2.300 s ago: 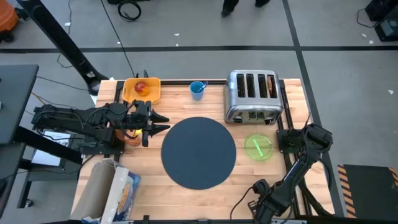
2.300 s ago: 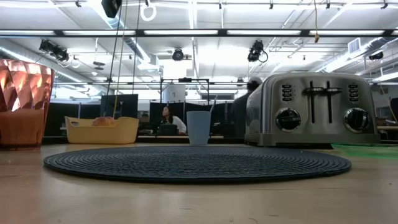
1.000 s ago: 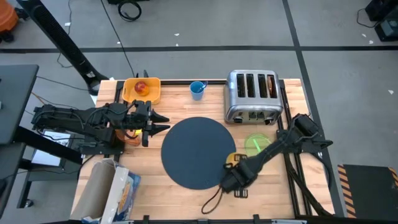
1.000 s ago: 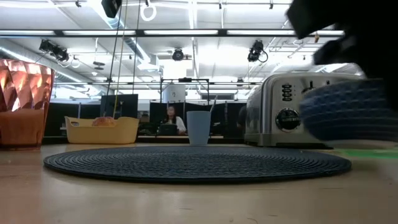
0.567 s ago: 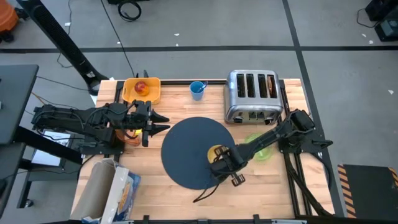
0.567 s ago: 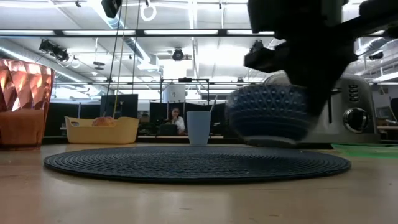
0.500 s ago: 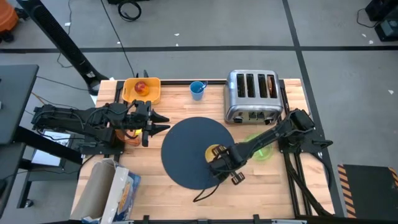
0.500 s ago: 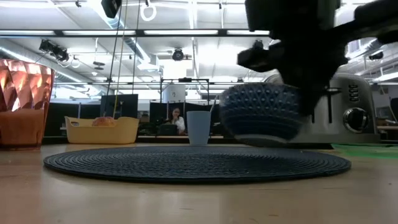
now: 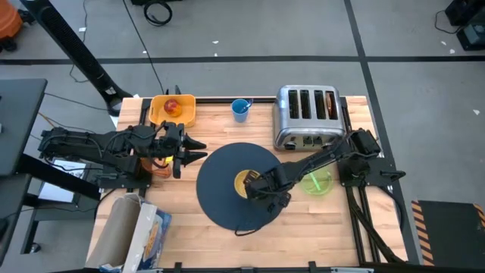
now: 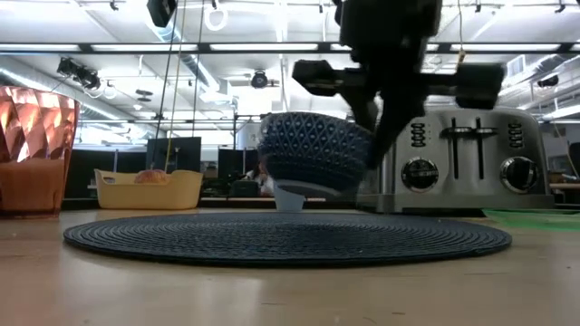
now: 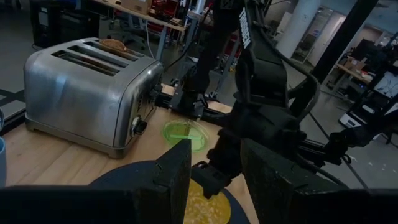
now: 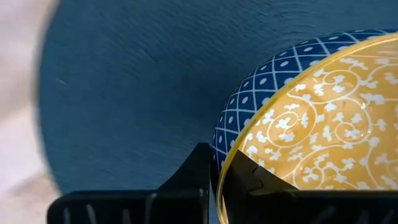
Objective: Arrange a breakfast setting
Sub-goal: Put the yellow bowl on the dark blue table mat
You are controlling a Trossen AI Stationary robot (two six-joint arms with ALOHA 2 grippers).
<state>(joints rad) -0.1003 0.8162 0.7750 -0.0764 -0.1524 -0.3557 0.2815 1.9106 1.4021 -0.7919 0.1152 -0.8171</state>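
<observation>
A round dark blue-grey mat (image 9: 227,208) lies mid-table. Just above it hangs a small bowl (image 10: 317,154), yellow inside (image 9: 244,182) and blue-patterned outside, with my right gripper (image 9: 258,186) shut on its rim. A green plate (image 9: 314,182) lies to the mat's right. At the far edge stand a blue cup (image 9: 241,108) and a yellow tray (image 9: 186,114) with a red apple (image 9: 172,107) in it. My left gripper (image 9: 198,150) waits open and level at the mat's left, next to the orange tumbler (image 10: 32,149). My right gripper pinches the bowl's rim (image 12: 222,163), one finger (image 12: 252,177) inside the bowl and one (image 12: 196,165) on the outer wall. The fingers come from above, slanting down from the table's right. The bowl hangs tilted, clear of the mat.
A silver toaster (image 9: 308,117) with toast in one slot (image 9: 330,100) stands at the far right. A paper bag and a box (image 9: 140,231) lie at the near left corner. The left arm (image 9: 91,148) stretches in across the table's left edge.
My right gripper has carried the bowl from the mat's right edge toward the table's left, over the middle of the mat, while the wrist rolled. The bowl has stayed clear of the mat and now hangs tilted.
</observation>
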